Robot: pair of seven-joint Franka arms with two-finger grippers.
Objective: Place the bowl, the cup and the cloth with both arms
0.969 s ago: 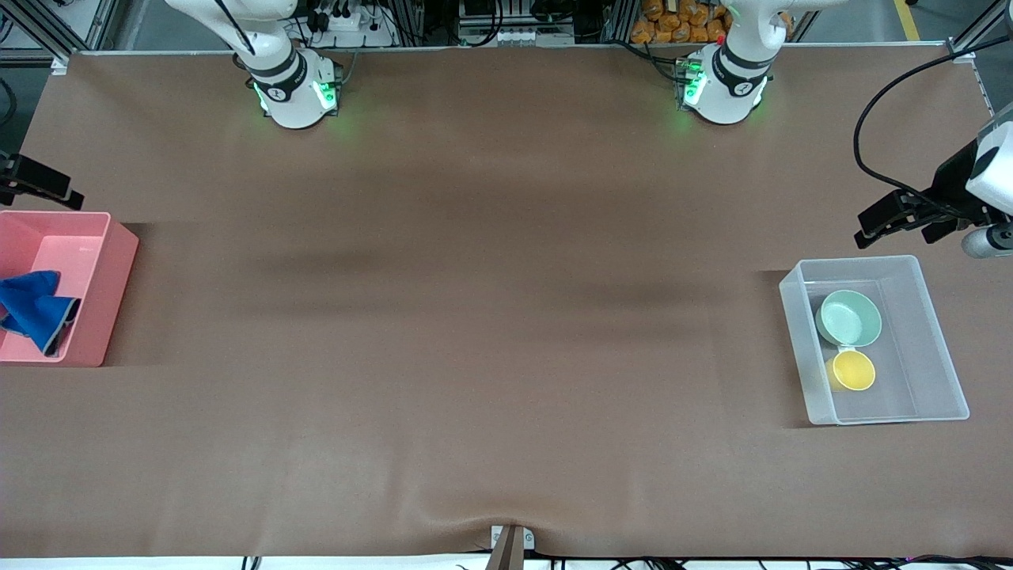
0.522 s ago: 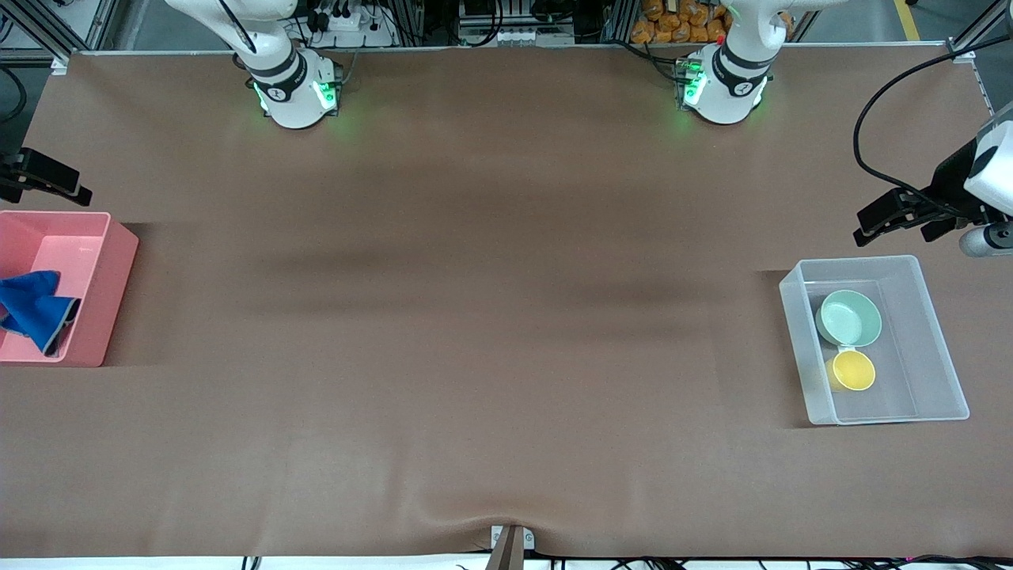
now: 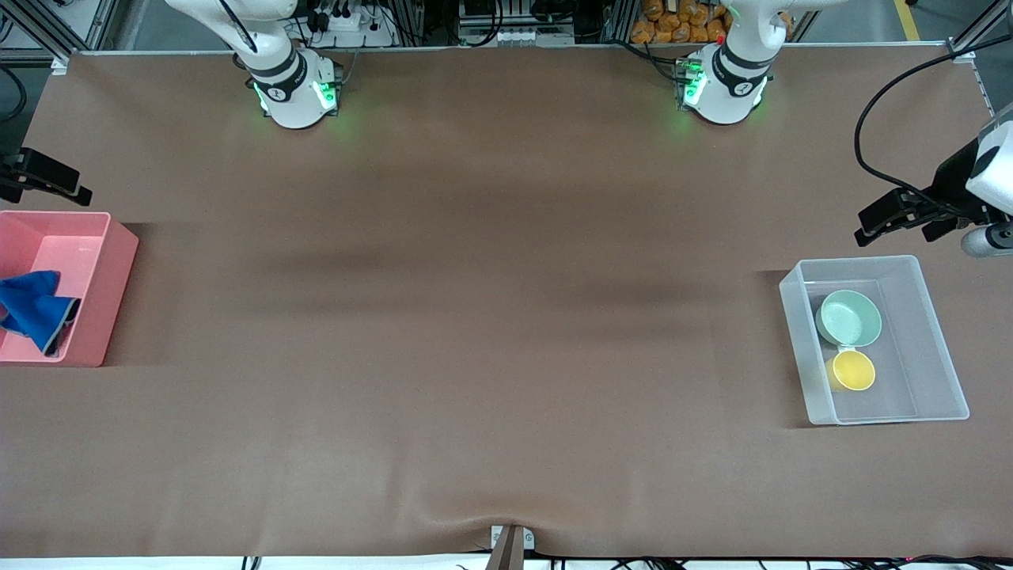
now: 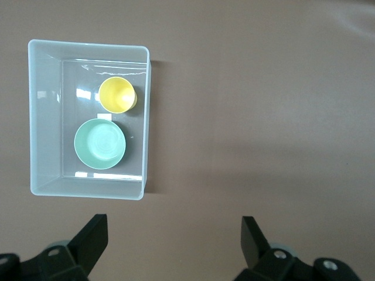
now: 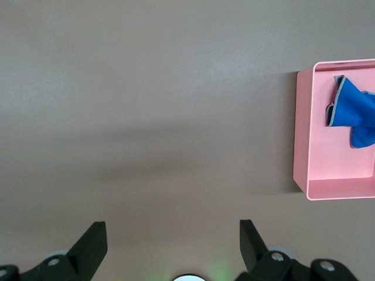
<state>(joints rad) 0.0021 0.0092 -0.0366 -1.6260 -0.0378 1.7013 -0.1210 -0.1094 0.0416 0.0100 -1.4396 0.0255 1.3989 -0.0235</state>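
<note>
The mint-green bowl (image 3: 849, 317) and the yellow cup (image 3: 853, 370) sit side by side in the clear plastic bin (image 3: 794, 294) at the left arm's end of the table; the cup is nearer the front camera. The left wrist view also shows the bowl (image 4: 100, 143), the cup (image 4: 116, 94) and the bin (image 4: 44, 117). The blue cloth (image 3: 32, 309) lies crumpled in the pink bin (image 3: 111, 261) at the right arm's end, and shows in the right wrist view (image 5: 351, 111). My left gripper (image 3: 898, 222) (image 4: 174, 240) is open and empty over bare table beside the clear bin. My right gripper (image 3: 32, 178) (image 5: 173, 240) is open and empty over bare table beside the pink bin (image 5: 302, 146).
The brown table cover (image 3: 491, 317) stretches wide between the two bins. The two arm bases (image 3: 297, 95) (image 3: 724, 87) stand at the table's edge farthest from the front camera. A black cable (image 3: 866, 150) loops above the left gripper.
My right gripper has shifted slightly away from the pink bin. The left gripper, bowl, cup and cloth have not visibly moved.
</note>
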